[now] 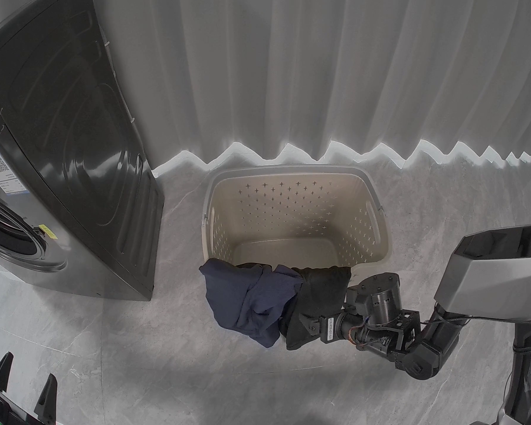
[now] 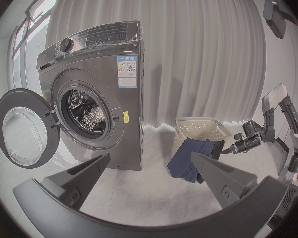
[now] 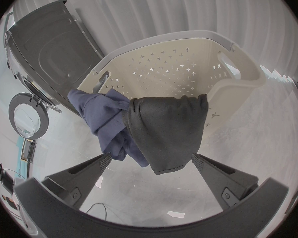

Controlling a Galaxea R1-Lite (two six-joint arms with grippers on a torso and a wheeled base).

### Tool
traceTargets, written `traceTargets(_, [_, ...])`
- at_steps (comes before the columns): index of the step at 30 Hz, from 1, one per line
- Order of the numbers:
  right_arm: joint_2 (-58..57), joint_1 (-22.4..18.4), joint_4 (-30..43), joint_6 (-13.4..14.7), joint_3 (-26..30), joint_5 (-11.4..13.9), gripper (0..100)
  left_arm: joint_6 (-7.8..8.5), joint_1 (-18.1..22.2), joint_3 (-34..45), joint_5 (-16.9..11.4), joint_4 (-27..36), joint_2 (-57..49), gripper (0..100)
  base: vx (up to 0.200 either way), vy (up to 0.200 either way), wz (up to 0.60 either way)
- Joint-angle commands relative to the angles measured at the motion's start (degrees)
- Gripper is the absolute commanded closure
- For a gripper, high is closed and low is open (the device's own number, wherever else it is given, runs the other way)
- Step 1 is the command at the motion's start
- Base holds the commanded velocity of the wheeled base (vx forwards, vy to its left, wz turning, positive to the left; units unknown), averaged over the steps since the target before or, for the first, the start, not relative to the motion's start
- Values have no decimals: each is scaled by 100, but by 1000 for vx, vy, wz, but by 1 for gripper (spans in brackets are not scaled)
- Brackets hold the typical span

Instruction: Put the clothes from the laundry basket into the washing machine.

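R gripper (image 3: 150,156) is hovering, jaws apart, just by black cloth (image 3: 169,129) & navy cloth (image 3: 99,116), both draping over basket (image 3: 175,66) rim. L gripper (image 2: 150,155) is facing washer (image 2: 122,142), jaws apart.

You're working on a pale grey, stone-patterned floor (image 1: 159,355) with faint veining and a light sheen. Two things stand directly on it. The dark grey washing machine (image 1: 71,178) sits to your left, its round door swung open. The beige laundry basket (image 1: 289,169) with star-shaped holes stands upright just to the right of the machine, a strip of bare floor between them. Behind both, a white curtain (image 1: 307,60) hangs down to the floor.
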Motion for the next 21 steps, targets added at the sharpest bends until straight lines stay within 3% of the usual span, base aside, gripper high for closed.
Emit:
traceTargets(1, [252,-18,4,-9,-238,-2,0,-2,0,92,4,-2,-57,0,0,0,0])
traceTargets(21, [789,-308,31,-45,-1292,-2,0,-19,0,92,13,-2,-57,0,0,0,0])
